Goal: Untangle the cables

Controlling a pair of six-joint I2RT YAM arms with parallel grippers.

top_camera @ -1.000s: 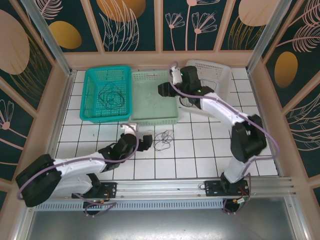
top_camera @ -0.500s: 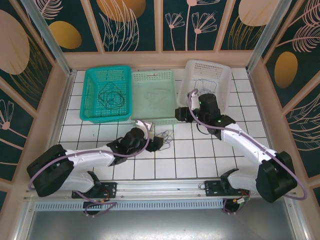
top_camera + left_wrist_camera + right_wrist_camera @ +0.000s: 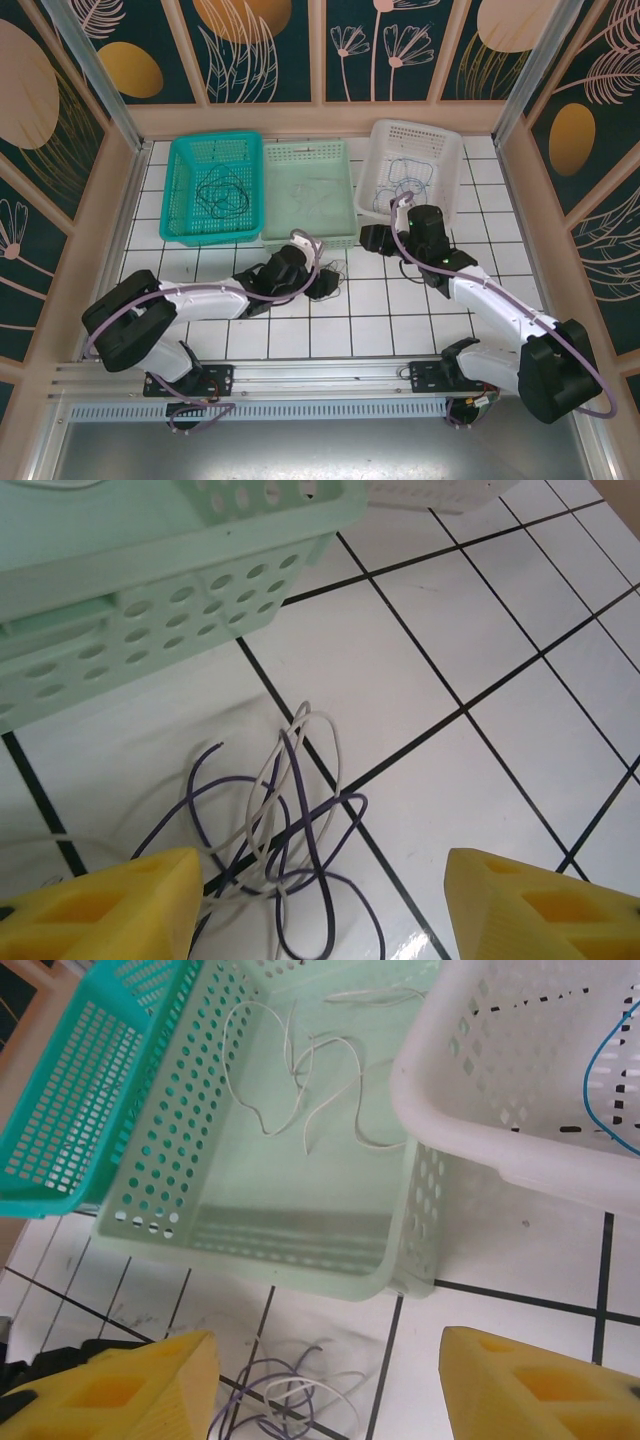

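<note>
A small tangle of cables (image 3: 285,820), thin purple and whitish wires in loose loops, lies on the white tiles just in front of the pale green basket (image 3: 150,590). My left gripper (image 3: 320,915) hovers low over it, open. The loops lie between the yellow fingers (image 3: 100,910), closer to the left one, and nothing is gripped. From above, the left gripper (image 3: 322,284) is right beside the tangle (image 3: 337,272). My right gripper (image 3: 368,238) hangs open and empty above the basket fronts. Its wrist view shows the same tangle (image 3: 290,1400) below the open right gripper (image 3: 330,1390).
Three baskets stand in a row at the back. The teal basket (image 3: 205,238) holds a black cable (image 3: 222,190). The pale green basket (image 3: 310,240) holds whitish cables (image 3: 300,1070). The white basket (image 3: 452,165) holds a blue cable (image 3: 600,1090). Walls enclose the table.
My left arm has reached right to the tangle and its jaws have narrowed somewhat. My right arm has drawn back from over the baskets toward the tiles in front of them.
</note>
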